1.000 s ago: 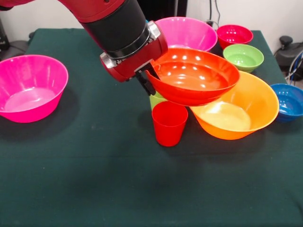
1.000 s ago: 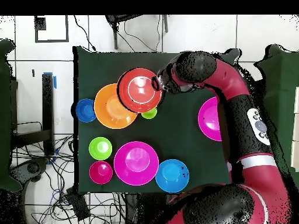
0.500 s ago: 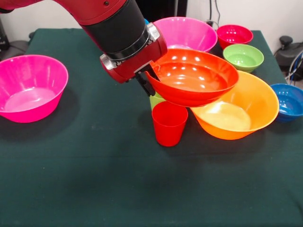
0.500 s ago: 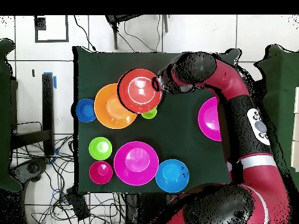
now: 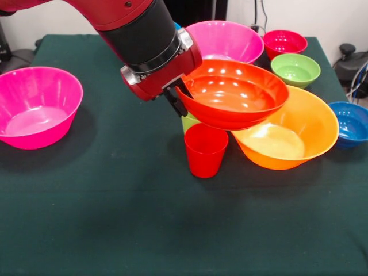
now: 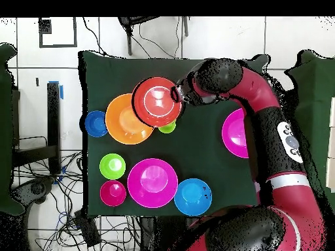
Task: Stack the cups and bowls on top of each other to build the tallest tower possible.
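Observation:
My gripper [image 5: 179, 99] is shut on the rim of the medium red-orange bowl [image 5: 236, 98] and holds it in the air, open side up. In the overhead view the gripper [image 6: 175, 95] grips that bowl [image 6: 156, 101] at its right edge. Under the bowl stand the red cup [image 5: 205, 150] and, behind it, the lime green cup [image 5: 188, 122], both upright. The big orange bowl [image 5: 293, 135] sits on the cloth, partly beneath the held bowl. From above, the green cup [image 6: 167, 127] peeks out and the red cup is hidden. No tower stands; the bowls lie singly.
One pink bowl [image 5: 35, 106] sits at the left, another [image 5: 227, 40] behind the arm. Magenta-red [image 5: 284, 43], green [image 5: 295, 69] and dark blue [image 5: 351, 123] bowls line the right side. A light blue bowl [image 6: 193, 196] shows in the overhead view.
The gripper and the red-orange bowl have shifted very slightly to the left in the front view. Everything on the table has stayed put.

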Tool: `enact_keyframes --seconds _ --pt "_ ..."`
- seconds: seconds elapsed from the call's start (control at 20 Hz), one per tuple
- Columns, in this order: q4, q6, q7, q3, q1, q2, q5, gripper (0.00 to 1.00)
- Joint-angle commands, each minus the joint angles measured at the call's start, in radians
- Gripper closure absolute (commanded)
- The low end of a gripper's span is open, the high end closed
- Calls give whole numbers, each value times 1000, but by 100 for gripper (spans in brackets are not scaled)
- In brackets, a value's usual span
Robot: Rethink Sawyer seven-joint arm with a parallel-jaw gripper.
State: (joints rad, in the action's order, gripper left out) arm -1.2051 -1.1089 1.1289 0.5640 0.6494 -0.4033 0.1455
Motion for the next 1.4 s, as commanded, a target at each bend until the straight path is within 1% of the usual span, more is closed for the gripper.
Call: enact_keyframes --seconds 0.05,0.6,1.4 --pt "-52 -15 48 -47 -4 5 36 100" --pt "-95 17 52 -39 9 4 32 100" --pt "-150 132 41 -10 35 12 35 100"
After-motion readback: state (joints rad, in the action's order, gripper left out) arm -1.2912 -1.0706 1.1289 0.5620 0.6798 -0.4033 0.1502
